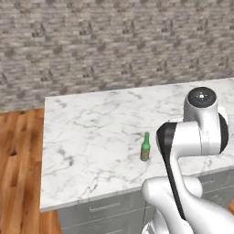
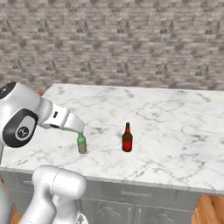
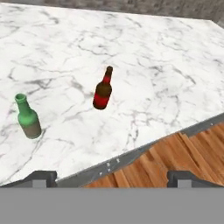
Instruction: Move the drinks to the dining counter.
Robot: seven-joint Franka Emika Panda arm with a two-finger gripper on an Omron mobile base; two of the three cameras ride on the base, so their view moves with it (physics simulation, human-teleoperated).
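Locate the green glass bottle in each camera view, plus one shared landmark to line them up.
Left base view: green glass bottle stands right of centre, beside the arm's elbow.
Right base view: left of centre, with the red-brown beer bottle to its right.
Hand view: at the left edge, the beer bottle up and to its right.
Shared landmark: the near edge of the marble dining counter.

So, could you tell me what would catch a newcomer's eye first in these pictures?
Two bottles stand upright and apart on the broad white marble dining counter, near its front edge: a green glass bottle and, to its right in the right base view, a red-brown beer bottle. The white arm bulks large in the foreground of both base views. In the hand view the open gripper hangs empty over the counter's edge, with wooden floor beyond.
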